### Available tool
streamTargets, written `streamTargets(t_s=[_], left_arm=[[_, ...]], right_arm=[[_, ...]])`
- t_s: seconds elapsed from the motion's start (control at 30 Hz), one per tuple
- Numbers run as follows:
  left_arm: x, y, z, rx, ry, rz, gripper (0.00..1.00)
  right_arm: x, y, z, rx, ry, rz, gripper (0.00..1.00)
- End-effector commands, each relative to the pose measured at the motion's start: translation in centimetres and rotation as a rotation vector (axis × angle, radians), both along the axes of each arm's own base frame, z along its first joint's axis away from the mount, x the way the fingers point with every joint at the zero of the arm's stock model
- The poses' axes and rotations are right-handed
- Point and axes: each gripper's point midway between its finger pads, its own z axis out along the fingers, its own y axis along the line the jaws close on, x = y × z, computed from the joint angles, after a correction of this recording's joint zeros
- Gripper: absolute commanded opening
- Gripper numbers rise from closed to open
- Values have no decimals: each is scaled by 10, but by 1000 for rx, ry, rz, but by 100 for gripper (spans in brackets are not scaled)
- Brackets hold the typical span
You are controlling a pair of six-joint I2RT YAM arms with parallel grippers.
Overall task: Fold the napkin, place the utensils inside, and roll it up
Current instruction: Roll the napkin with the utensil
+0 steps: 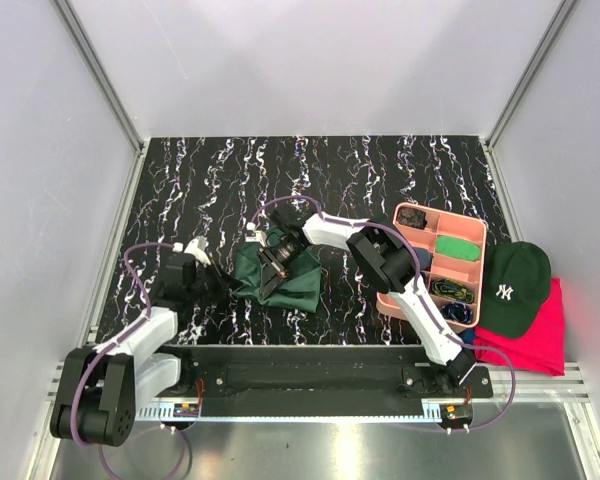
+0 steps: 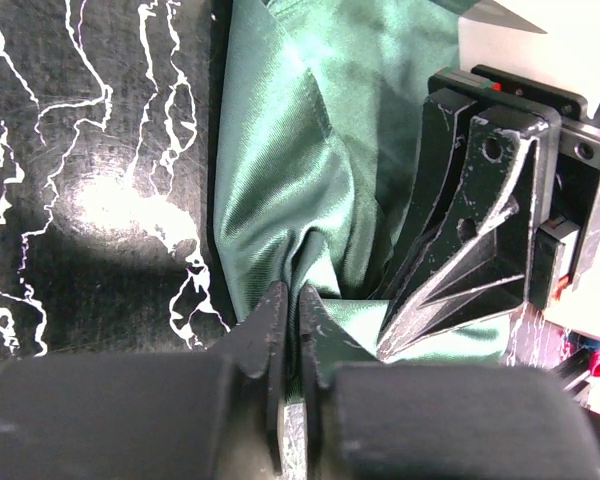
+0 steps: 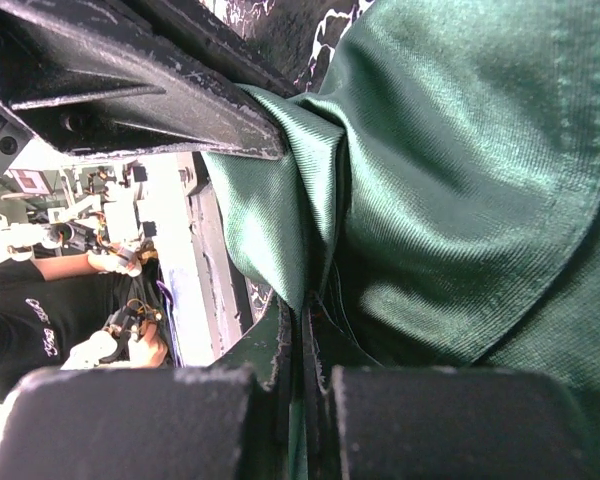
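Note:
The dark green napkin (image 1: 298, 288) lies bunched on the black marbled table, between the two arms. My left gripper (image 1: 226, 274) is at its left edge and is shut on a fold of it (image 2: 291, 300). My right gripper (image 1: 271, 270) is over the napkin's middle and is shut on another fold (image 3: 305, 312). The two grippers are close together; the right one's fingers (image 2: 480, 230) show in the left wrist view. The napkin fills part of both wrist views (image 2: 310, 150) (image 3: 460, 180). Dark bunched bundles lie in the near compartments of the pink tray (image 1: 391, 302).
The pink tray stands to the right of the napkin, with a bright green swatch (image 1: 457, 249) and a brown item (image 1: 412, 216) in other compartments. A dark green cap (image 1: 515, 288) lies on a pink-red cloth (image 1: 536, 338) at the far right. Grey walls enclose the table.

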Motion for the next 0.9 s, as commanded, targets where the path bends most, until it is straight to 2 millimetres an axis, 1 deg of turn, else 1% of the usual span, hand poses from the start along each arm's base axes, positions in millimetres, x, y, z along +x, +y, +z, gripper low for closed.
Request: streamTargets(t_s=[0.0, 0.1, 0.13, 0.2, 0.23, 0.27, 0.3, 0.33, 0.37, 0.4, 0.47, 0.5, 0.53, 0.57, 0.6, 0.63, 0.67, 0.7, 0.73, 0.77, 0.8, 0.83, 0.87], left_arm=[[12, 9, -1, 49, 9, 36, 0], [11, 8, -5, 54, 48, 30, 0], [13, 7, -4, 53, 49, 27, 0], [10, 8, -8, 59, 78, 22, 0], [12, 7, -5, 60, 79, 21, 0], [9, 8, -8, 69, 100, 18, 0], [11, 8, -6, 70, 94, 16, 0], [9, 9, -7, 75, 113, 15, 0], [8, 8, -7, 73, 120, 15, 0], [8, 7, -7, 69, 124, 12, 0], [6, 7, -8, 72, 142, 9, 0], [7, 7, -8, 72, 143, 9, 0], [7, 7, -8, 72, 148, 7, 0], [6, 7, -9, 71, 154, 5, 0], [6, 6, -9, 70, 156, 4, 0], [6, 6, -9, 72, 163, 3, 0], [6, 6, -10, 72, 167, 1, 0], [5, 6, -11, 73, 172, 1, 0], [6, 6, -11, 72, 175, 0, 0], [5, 6, -12, 74, 181, 1, 0], [4, 7, -13, 76, 189, 4, 0], [5, 7, -12, 78, 195, 5, 0], [5, 7, -12, 79, 200, 4, 0]], right_arm=[[17, -5, -22, -85, -92, -42, 6], [18, -4, -15, -73, -97, -45, 15], [18, -3, -11, -66, -101, -46, 21], [20, -3, -5, -60, -118, -53, 29], [20, -3, 2, -54, -129, -56, 32], [21, -2, 6, -45, -142, -58, 38], [22, -3, 8, -48, -154, -65, 40], [23, -2, 16, -38, -173, -70, 43], [25, -2, 21, -30, -191, -74, 48], [26, -2, 25, -27, -205, -79, 50], [30, 0, 38, -22, -226, -101, 54], [31, 0, 42, -16, -235, -104, 55], [32, 1, 50, -3, -251, -111, 56], [36, 1, 53, -9, -271, -125, 57], [36, 0, 53, -11, -282, -128, 61], [38, 0, 63, 1, -309, -139, 63], [44, 2, 64, 4, -344, -157, 63], [45, -1, 61, -4, -362, -168, 67], [47, -2, 69, 3, -395, -181, 69], [57, 0, 72, 16, -455, -210, 70], [55, -6, 65, 1, -466, -221, 71], [58, -7, 81, 31, -517, -246, 73], [70, -2, 91, 71, -594, -293, 74]])
